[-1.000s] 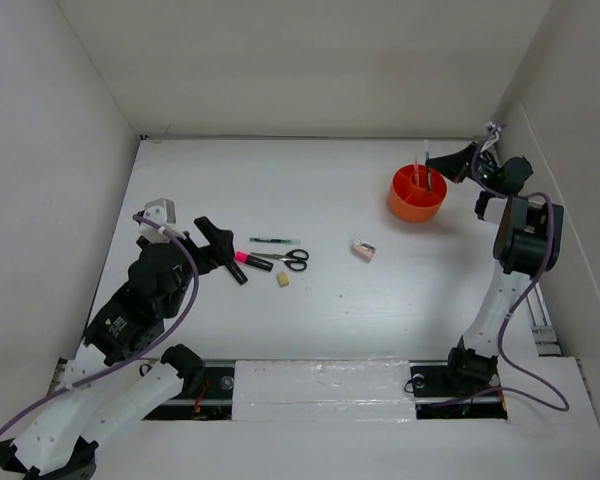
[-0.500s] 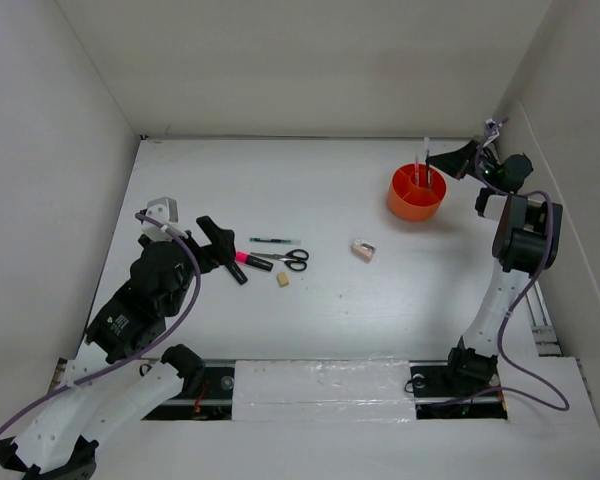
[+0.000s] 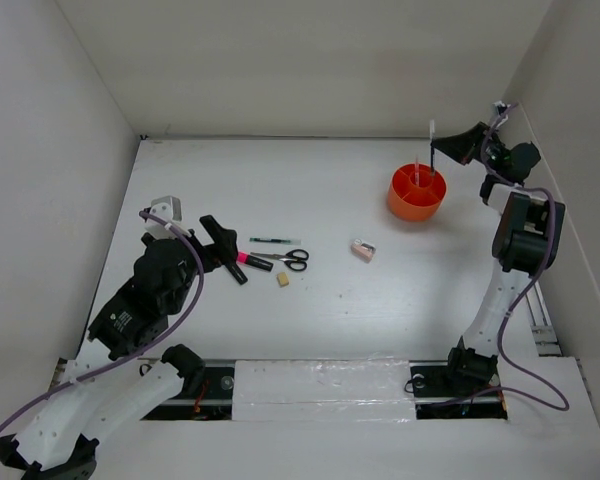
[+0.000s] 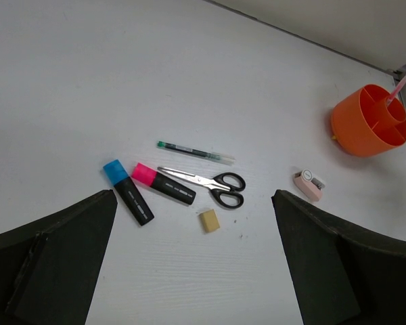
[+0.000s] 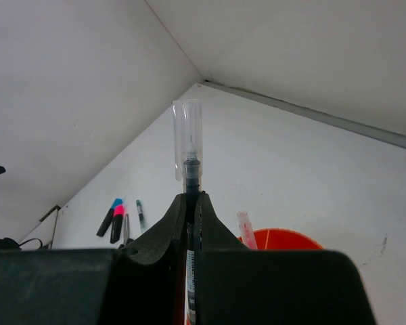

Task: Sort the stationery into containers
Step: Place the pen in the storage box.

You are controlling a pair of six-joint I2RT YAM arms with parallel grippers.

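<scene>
My right gripper (image 3: 448, 148) is shut on a grey pen with a clear cap (image 5: 188, 145) and holds it upright above the orange pot (image 3: 417, 194), its lower end over the pot (image 5: 284, 239). A pink pen (image 3: 416, 172) stands in the pot. My left gripper (image 3: 218, 243) is open and empty at the left, above the table. Before it lie a blue-capped marker (image 4: 128, 191), a pink-capped marker (image 4: 162, 184), black-handled scissors (image 4: 210, 182), a dark green pen (image 4: 195, 152), a beige eraser cube (image 4: 209, 220) and a pinkish sharpener (image 4: 308, 183).
White walls enclose the table on the left, back and right. The pot stands near the back right corner, close to the right wall (image 3: 570, 150). The arm bases sit at the near edge (image 3: 320, 385).
My right gripper has risen and moved a little back with the grey pen, so the pen stands higher over the pot. The left arm shifted slightly.
</scene>
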